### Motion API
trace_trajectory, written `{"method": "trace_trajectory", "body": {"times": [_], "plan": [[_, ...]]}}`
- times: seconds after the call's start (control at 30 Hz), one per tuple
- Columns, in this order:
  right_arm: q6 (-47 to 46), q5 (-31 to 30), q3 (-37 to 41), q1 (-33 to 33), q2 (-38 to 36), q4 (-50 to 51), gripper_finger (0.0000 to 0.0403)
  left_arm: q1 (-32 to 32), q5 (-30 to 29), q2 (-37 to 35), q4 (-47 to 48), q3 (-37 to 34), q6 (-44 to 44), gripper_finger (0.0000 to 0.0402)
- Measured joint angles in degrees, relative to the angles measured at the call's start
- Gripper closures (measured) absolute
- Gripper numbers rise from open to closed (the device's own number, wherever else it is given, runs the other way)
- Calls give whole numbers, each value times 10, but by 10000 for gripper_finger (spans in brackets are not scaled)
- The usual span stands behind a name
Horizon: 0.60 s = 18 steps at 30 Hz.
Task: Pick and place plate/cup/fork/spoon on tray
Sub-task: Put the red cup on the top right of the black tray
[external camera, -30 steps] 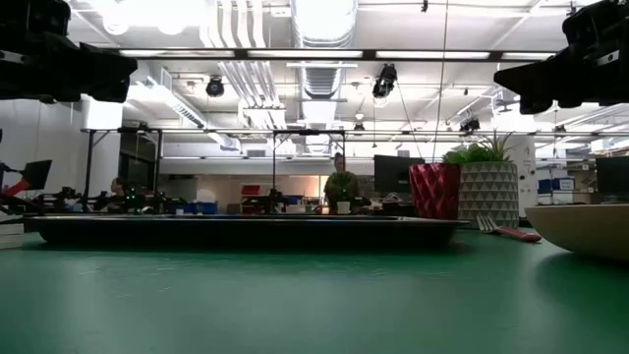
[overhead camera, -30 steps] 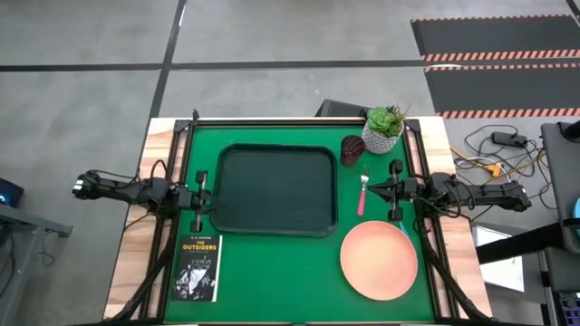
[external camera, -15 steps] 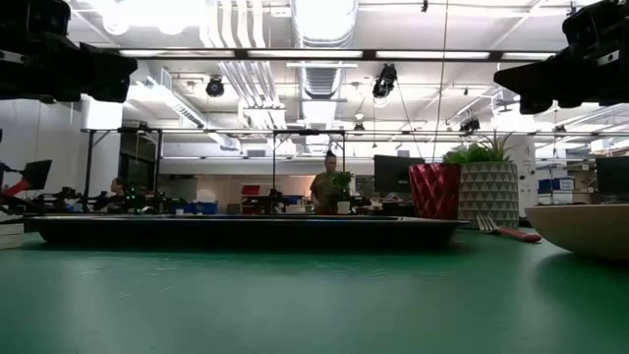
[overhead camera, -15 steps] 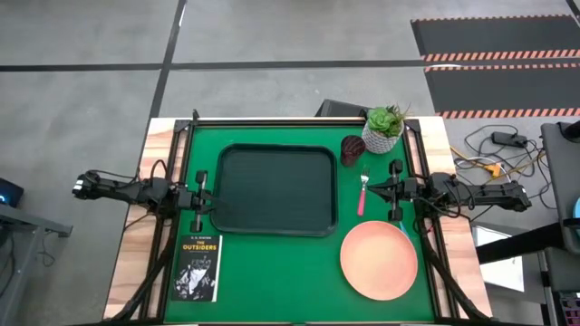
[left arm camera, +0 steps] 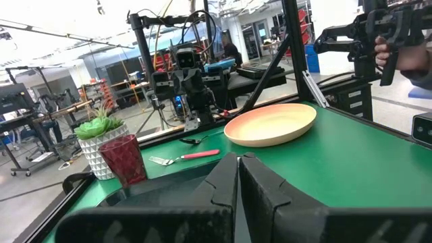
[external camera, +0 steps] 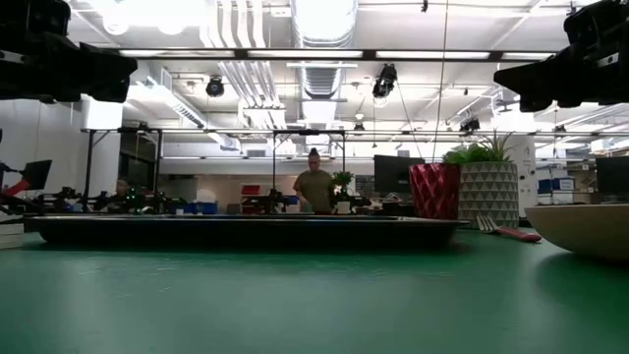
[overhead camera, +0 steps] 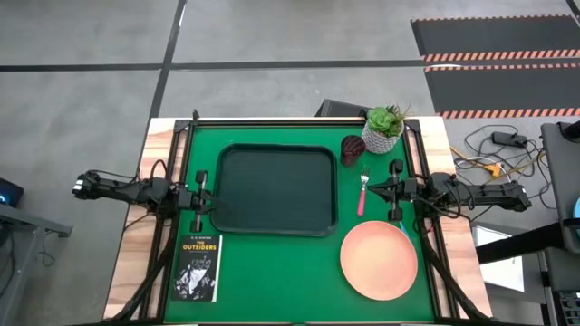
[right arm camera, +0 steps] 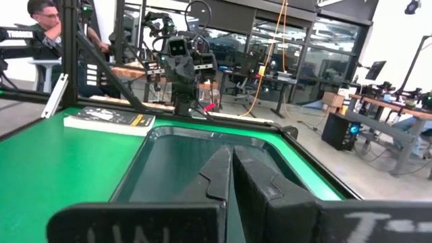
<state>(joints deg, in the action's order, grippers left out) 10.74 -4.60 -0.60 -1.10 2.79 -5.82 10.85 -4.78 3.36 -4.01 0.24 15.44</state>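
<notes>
Green table cover [overhead camera: 272, 272]: we see nothing on it shifted from a second ago; every dish lies where it was.
Black rectangular tray with raised rim [overhead camera: 272, 149]: sits left of centre, with nothing on it.
Salmon-pink round plate [overhead camera: 379, 260]: off the tray, near the right front corner.
Dark red translucent cup [overhead camera: 352, 148]: just beyond the tray's far right corner, beside a white pot with a green plant [overhead camera: 384, 129].
Pink-handled fork with silver prongs [overhead camera: 362, 193]: between the tray and the right arm.
Spoon [left arm camera: 194, 140]: dark head and teal-blue handle, past the fork in the left wrist view; its handle also shows in the high view.
Left gripper [overhead camera: 198, 193]: unmoved at the tray's left edge, fingers together, holding nothing.
Right gripper [overhead camera: 395, 190]: unmoved just right of the fork, fingers together, holding nothing.
Only change: a person [external camera: 314, 187] far behind the table has walked to the left.
Meaning for the task: we judge that no pick has begun; all four pieces remain to be moved.
</notes>
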Motion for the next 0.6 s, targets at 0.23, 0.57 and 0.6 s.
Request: {"method": "trace_trajectory", "body": {"times": [0.23,0.57,0.6], "plan": [[-62,0,0,0,0,-9,394,0,0,0,0,0,0,402],[-192,0,0,0,0,-57,394,0,-2,0,0,0,34,402],[-192,0,0,0,0,-66,394,0,-3,0,0,0,35,402]]}}
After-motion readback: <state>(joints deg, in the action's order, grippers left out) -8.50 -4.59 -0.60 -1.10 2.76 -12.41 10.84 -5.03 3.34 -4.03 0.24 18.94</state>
